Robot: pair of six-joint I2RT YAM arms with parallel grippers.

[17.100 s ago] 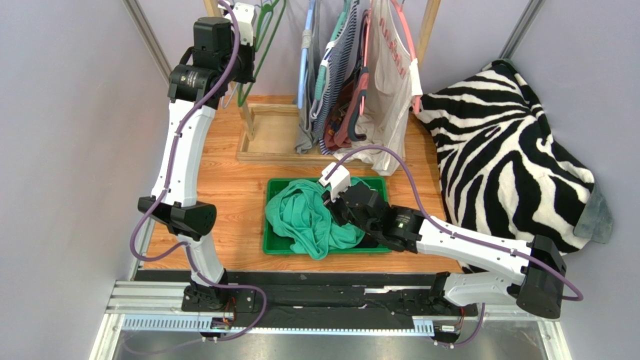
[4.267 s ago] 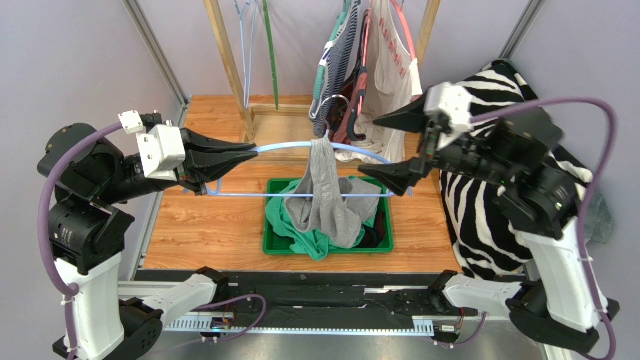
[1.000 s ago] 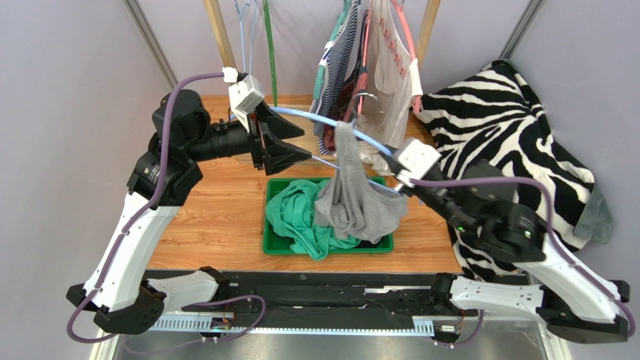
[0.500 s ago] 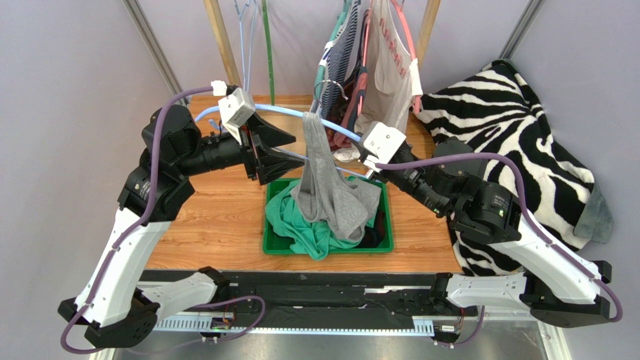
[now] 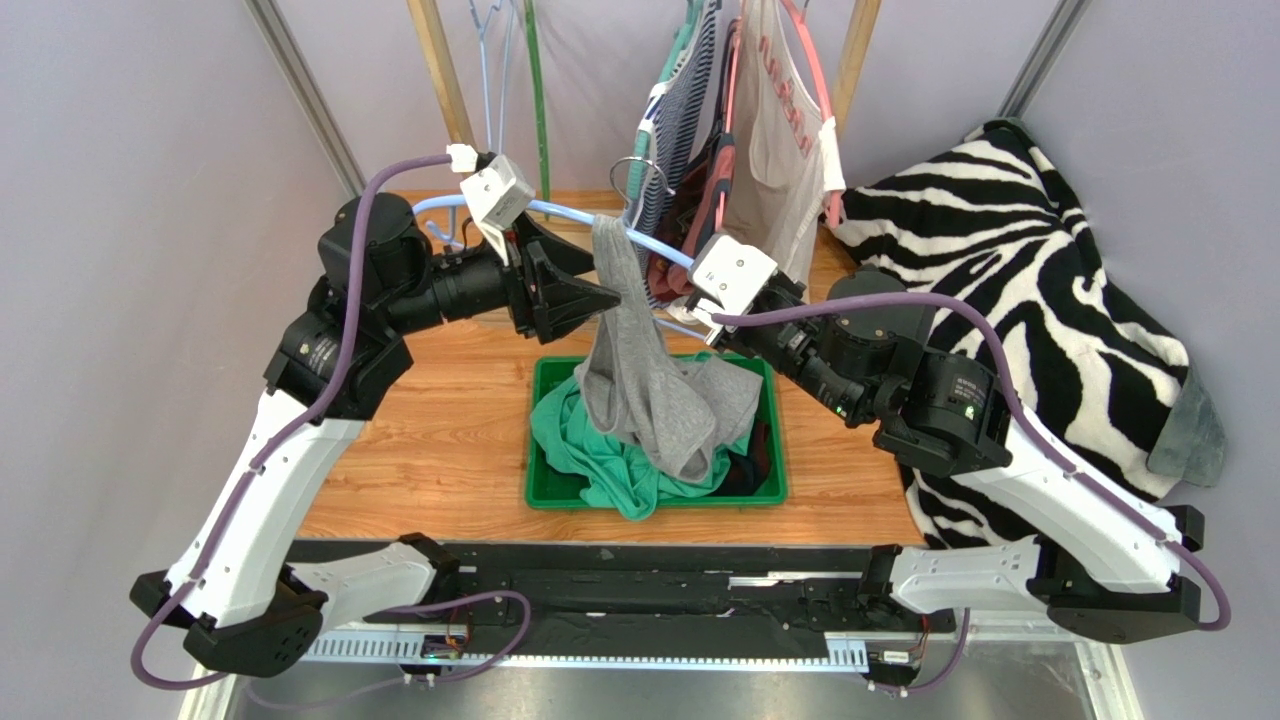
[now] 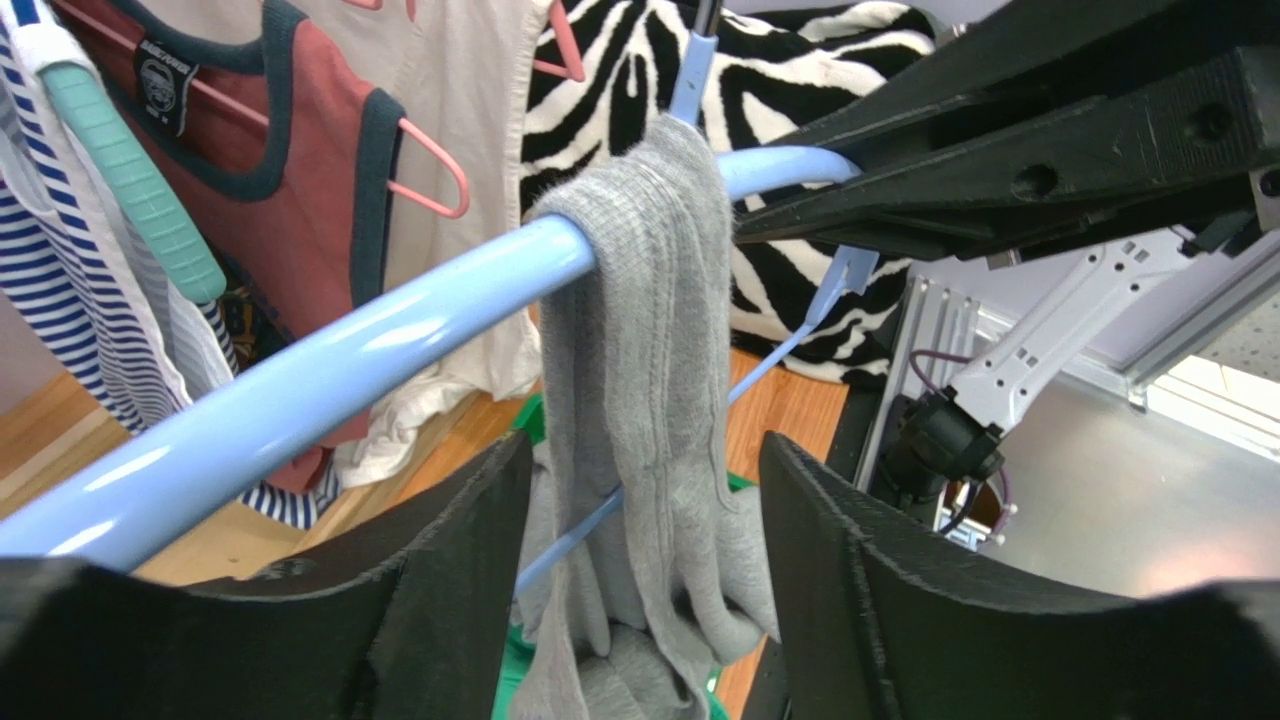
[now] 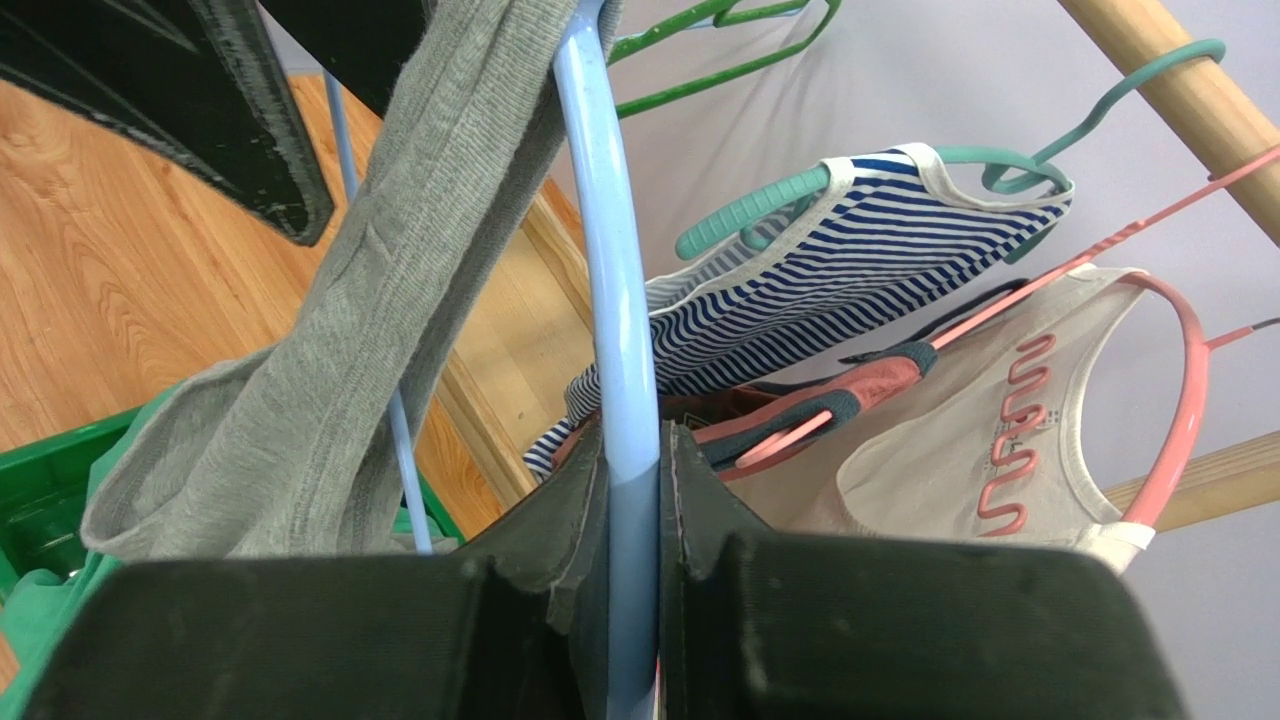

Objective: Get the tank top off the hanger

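Note:
A grey tank top (image 5: 649, 383) hangs by one strap over a light blue hanger (image 5: 661, 248), and its lower part rests in the green bin (image 5: 549, 488). My right gripper (image 5: 684, 308) is shut on the hanger's arm, which the right wrist view shows pinched between the jaws (image 7: 634, 450). The hanger (image 7: 609, 225) runs up from there, with the tank top (image 7: 391, 270) draped to its left. My left gripper (image 6: 643, 465) is open. Its jaws stand on either side of the hanging tank top (image 6: 646, 345), just below the hanger (image 6: 376, 338), with gaps on both sides.
A green garment (image 5: 594, 435) lies in the bin under the tank top. Behind, a wooden rack (image 5: 439, 60) holds several hangers with striped, red and cream tops (image 5: 751, 135). A zebra-print blanket (image 5: 1022, 300) covers the right side.
The hanger has been taken off the rack and is now over the bin. My left gripper has moved in toward the tank top, and its jaws now straddle it. The right grip on the hanger is new.

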